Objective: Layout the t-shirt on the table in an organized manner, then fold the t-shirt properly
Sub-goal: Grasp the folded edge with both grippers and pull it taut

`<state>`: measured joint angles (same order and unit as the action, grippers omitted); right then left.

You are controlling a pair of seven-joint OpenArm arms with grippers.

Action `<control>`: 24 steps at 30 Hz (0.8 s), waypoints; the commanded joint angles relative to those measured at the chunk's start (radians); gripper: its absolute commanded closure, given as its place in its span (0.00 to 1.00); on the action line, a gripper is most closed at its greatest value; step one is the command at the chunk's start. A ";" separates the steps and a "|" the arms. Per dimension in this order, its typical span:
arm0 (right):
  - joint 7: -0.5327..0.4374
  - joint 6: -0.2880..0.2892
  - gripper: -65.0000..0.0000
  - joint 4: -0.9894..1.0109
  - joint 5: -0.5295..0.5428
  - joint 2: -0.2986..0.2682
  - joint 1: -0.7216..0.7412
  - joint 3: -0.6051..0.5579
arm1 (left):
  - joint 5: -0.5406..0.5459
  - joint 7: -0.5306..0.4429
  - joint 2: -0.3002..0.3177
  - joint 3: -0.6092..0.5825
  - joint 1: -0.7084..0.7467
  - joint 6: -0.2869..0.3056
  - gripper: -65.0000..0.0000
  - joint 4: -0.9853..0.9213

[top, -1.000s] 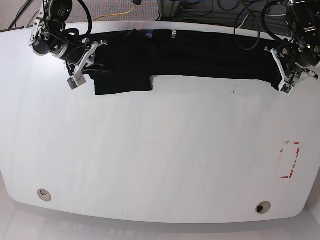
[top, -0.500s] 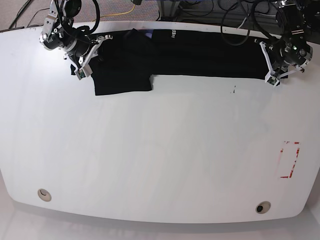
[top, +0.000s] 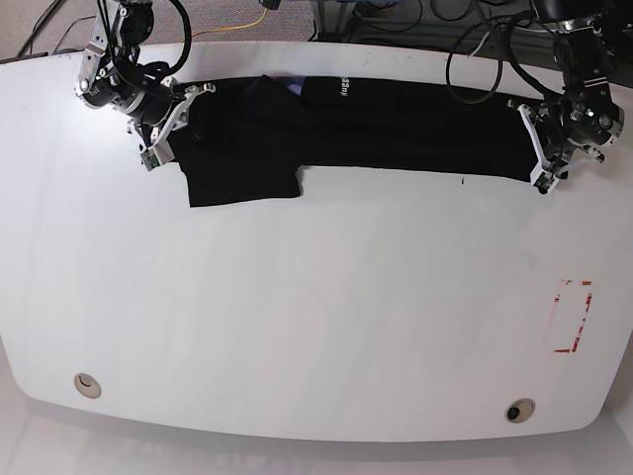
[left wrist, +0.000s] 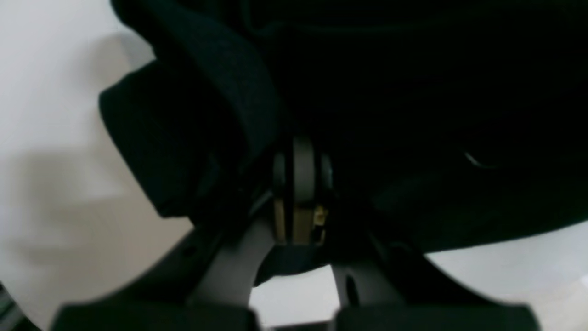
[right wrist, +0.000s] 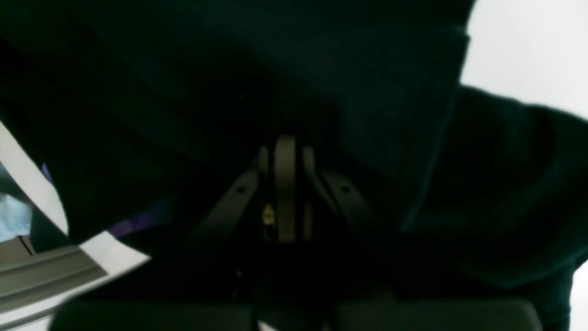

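- White, glossy table [top: 316, 327] fills your base view, with red tape [top: 574, 317] near its right edge. Your black t-shirt [top: 376, 124] lies stretched in a long wrinkled band along the far edge, one sleeve hanging toward you at its left.
- Same view: your right pincer [top: 156, 148] sits at the band's left end, your left pincer [top: 542, 170] at its right end, each touching cloth.
- Left wrist view: your left pincer [left wrist: 301, 161] is clamped shut on the t-shirt [left wrist: 413, 115]; dark folds bunch around and above the fingers.
- Right wrist view: your right pincer [right wrist: 285, 156] is closed, pinching the t-shirt [right wrist: 321, 69], which drapes over it.
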<state>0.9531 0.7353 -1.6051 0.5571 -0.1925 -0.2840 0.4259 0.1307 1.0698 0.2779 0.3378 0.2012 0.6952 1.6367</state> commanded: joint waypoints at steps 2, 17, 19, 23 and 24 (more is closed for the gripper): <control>0.047 -0.037 0.98 0.067 -0.096 -0.043 0.052 0.008 | 0.004 0.010 -0.012 -0.047 -0.053 0.003 1.00 -0.074; 0.020 -0.037 0.97 0.193 -0.096 -0.111 0.200 0.003 | 0.008 0.014 -0.013 -0.102 -0.225 0.003 1.00 -0.197; 0.020 -0.037 0.97 0.191 -0.096 -0.111 0.205 0.001 | 0.010 0.017 -0.013 -0.104 -0.230 0.003 1.00 -0.194; 0.022 -0.037 0.97 0.196 -0.098 -0.109 0.220 0.001 | 0.013 0.065 -0.013 -0.101 -0.256 0.003 0.99 -0.129; 0.022 -0.037 0.97 0.196 -0.098 -0.108 0.220 0.001 | 0.014 0.082 -0.013 -0.099 -0.260 0.003 0.99 -0.111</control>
<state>0.9417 0.7219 -1.4097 0.5182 -0.2832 -0.0700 0.4244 0.1661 1.0889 0.2569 0.2356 -0.0433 0.6971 1.4815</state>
